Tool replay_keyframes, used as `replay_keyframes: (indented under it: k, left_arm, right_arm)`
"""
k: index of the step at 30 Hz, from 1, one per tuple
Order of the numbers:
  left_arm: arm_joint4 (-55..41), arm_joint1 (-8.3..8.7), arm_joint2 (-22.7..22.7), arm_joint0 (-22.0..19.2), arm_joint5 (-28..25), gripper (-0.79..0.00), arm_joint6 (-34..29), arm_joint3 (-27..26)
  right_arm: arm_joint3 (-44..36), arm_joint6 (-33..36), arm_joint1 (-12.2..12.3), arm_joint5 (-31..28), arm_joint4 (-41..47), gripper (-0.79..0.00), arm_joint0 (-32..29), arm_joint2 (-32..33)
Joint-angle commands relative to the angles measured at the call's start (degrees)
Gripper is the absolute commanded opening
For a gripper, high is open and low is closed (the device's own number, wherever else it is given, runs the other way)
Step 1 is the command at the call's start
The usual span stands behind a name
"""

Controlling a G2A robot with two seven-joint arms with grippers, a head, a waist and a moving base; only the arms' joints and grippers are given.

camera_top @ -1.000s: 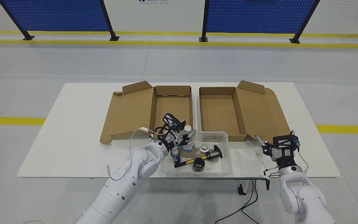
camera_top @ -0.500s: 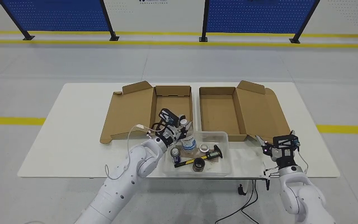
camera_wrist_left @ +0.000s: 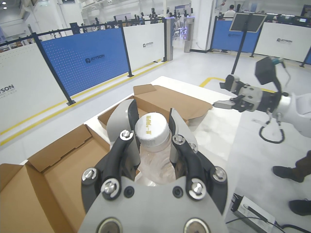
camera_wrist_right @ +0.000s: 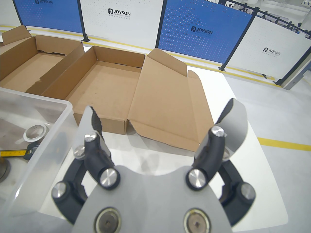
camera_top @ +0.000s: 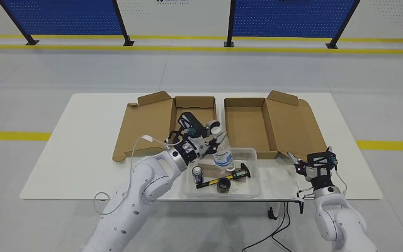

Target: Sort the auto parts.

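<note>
My left gripper (camera_top: 211, 140) is shut on a clear plastic bottle (camera_top: 221, 153) with a white cap (camera_wrist_left: 151, 131), held tilted above the far edge of the clear plastic bin (camera_top: 250, 187). In the bin lie a small can (camera_top: 197, 171), a black ring (camera_top: 223, 184), a silver ring (camera_wrist_right: 36, 131) and a yellow-and-black caliper (camera_top: 220, 180). Two open cardboard boxes stand behind the bin: the left box (camera_top: 192, 126) and the right box (camera_top: 247, 127). My right gripper (camera_wrist_right: 160, 120) is open over the table at the near right, also seen from above (camera_top: 301, 166).
Both boxes have lids folded flat outward: the left lid (camera_top: 143, 125) and the right lid (camera_top: 293, 123). The white table (camera_top: 88, 145) has bare room at far left and far right. Cables hang at the near edge (camera_top: 277, 217).
My left gripper has lifted the bottle out of the bin and carried it up. The right arm has not moved.
</note>
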Motion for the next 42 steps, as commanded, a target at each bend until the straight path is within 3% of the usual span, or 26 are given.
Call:
replay_keyframes:
  k: [1,12,16,20,24,30,35,42]
  left_arm:
    - [1.19,0.41,-0.83,1.31,-1.91,-0.785,-1.29,-2.5]
    - [-0.75,1.22,-3.22,4.47,-4.06,-0.785,-3.8,-5.88]
    - [-1.34,1.1,-3.66,2.81,-2.77,-0.785,-2.87,-4.61]
    - [1.18,0.68,-3.44,-1.51,-0.35,-0.785,0.64,-1.2]
    - [5.97,0.0,-2.16,-7.14,3.17,-0.785,6.18,5.31]
    - [10.58,-1.8,1.84,-14.9,11.43,-0.785,14.69,19.64]
    - [13.53,-3.63,5.63,-19.54,18.76,-0.785,22.0,32.12]
    - [14.36,-6.28,9.79,-24.19,24.59,-0.785,27.95,48.38]
  right_arm:
    - [0.0,0.0,0.0,0.0,0.0,0.0,0.0,0.0]
    - [0.0,0.0,0.0,0.0,0.0,0.0,0.0,0.0]
    - [0.0,0.0,0.0,0.0,0.0,0.0,0.0,0.0]
    - [0.0,0.0,0.0,0.0,0.0,0.0,0.0,0.0]
    - [0.0,0.0,0.0,0.0,0.0,0.0,0.0,0.0]
    - [0.0,0.0,0.0,0.0,0.0,0.0,0.0,0.0]
    - [0.0,0.0,0.0,0.0,0.0,0.0,0.0,0.0]
    - [0.0,0.0,0.0,0.0,0.0,0.0,0.0,0.0]
